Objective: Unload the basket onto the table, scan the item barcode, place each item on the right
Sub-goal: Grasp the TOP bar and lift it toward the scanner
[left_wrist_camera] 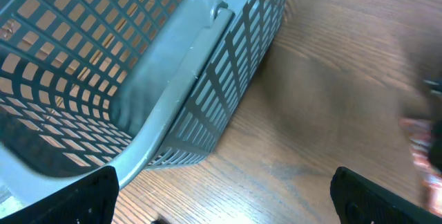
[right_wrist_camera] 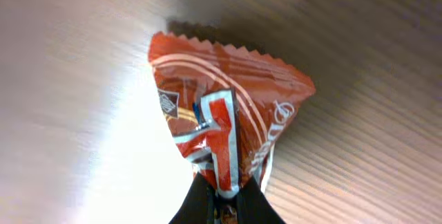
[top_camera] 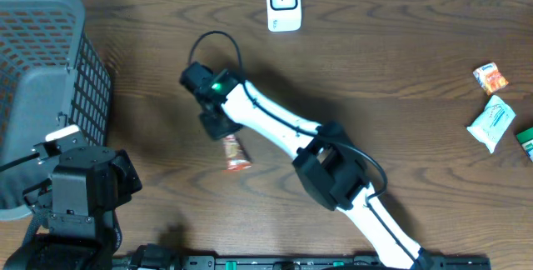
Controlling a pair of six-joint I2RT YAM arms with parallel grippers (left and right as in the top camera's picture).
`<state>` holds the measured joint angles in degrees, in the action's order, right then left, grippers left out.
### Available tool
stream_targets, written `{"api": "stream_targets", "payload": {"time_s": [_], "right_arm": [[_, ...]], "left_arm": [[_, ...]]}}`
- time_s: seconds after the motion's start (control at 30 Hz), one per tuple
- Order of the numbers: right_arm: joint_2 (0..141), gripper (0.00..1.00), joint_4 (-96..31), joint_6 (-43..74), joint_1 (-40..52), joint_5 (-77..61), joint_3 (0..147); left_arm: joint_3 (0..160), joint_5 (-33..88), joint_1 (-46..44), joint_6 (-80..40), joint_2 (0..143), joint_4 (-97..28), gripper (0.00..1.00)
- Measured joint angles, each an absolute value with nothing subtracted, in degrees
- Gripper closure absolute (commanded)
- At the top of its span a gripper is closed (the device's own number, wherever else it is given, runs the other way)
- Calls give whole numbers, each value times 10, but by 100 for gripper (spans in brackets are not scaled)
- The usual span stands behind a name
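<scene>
Packet [right_wrist_camera: 231, 99] bottom behind right gripper [right_wrist_camera: 224, 193]

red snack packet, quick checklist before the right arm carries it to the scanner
1. Right end effector shut on the red crinkle-edged foil snack packet: ok.
2. Grip hold: only one end is pinched and the rest sticks out free: not ok, it may swing.
3. Barcode location: none shows on the face in the wrist view: cannot tell.
4. White box-shaped scanner in plain view overhead, nothing between it and the packet: ok.
5. Left end effector open, beside the grey plastic mesh basket, off the likely route: ok.
</scene>
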<state>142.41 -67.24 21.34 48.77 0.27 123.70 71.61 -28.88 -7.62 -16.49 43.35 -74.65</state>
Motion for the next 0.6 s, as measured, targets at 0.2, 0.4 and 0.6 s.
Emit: {"api": "stream_targets", "payload": {"time_s": [0.2, 0.4, 0.6], "right_arm": [[1423, 99, -816, 237, 429, 126, 1231], [1423, 28, -840, 249, 383, 180, 1229], [1421, 4, -863, 248, 382, 148, 1229]], "left_arm": [[716, -289, -76, -165, 434, -746, 2], [716, -289, -76, -165, 434, -747, 2], [716, -289, -76, -165, 434, -747, 2]]}}
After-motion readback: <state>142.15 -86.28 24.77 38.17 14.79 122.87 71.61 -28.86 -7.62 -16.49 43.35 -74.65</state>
